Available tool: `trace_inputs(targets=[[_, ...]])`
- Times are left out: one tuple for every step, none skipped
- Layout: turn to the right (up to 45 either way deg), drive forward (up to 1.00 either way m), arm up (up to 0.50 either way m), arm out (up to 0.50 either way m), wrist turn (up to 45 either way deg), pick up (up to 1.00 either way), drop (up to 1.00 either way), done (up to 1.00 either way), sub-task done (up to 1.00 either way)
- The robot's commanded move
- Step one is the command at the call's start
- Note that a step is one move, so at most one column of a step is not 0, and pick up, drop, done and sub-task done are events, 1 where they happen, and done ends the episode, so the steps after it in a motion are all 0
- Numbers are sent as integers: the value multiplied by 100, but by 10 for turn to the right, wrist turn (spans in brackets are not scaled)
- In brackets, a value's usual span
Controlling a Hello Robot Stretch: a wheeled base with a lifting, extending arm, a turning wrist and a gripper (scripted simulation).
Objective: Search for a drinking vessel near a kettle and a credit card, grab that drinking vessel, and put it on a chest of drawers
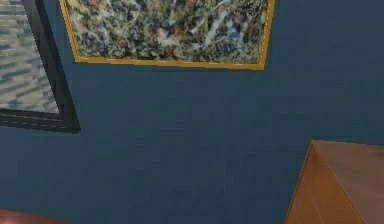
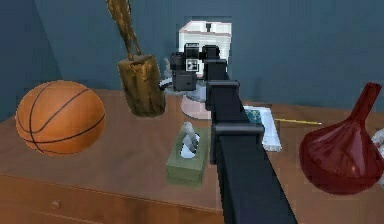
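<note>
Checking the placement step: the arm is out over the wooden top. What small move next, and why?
Probably ease the arm down slightly: the gripper is out over the wooden top with a pinkish thing at it. Whether it holds that, I cannot tell.

Home, framed painting (image 1: 165,30), chest of drawers (image 2: 110,160)

The arm (image 2: 238,150) stretches up from the arm side view's bottom edge as a dark square bar. Two white squares (image 2: 191,46) mark its far end, with the gripper (image 2: 178,68) left of them. Whether it holds anything cannot be told.
</note>
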Motion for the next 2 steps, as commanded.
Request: trace_inputs(targets=[[0,0,0,0,0,100,0,0,0],[0,0,0,0,-450,0,0,0,0]])
